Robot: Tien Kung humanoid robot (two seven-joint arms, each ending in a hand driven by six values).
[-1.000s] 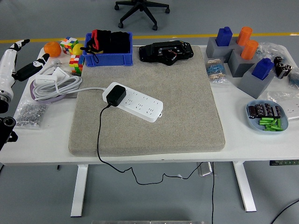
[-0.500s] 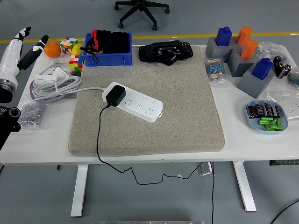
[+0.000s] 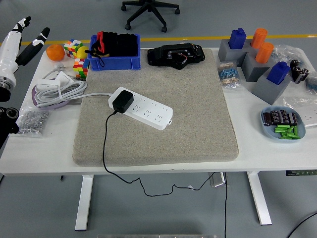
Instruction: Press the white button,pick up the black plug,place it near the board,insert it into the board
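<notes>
One power strip (image 3: 143, 108), one black plug (image 3: 122, 101) seated in its left end. One left hand (image 3: 22, 39), fingers spread and empty, well left of the strip.

Honestly can't read a thing here. No legible text, brand, number or sign on the long white plastic power strip (image 3: 141, 108), the chunky black plug (image 3: 122, 101) sitting in it, or the blue plastic bin (image 3: 114, 60); any print is way too small.
</notes>
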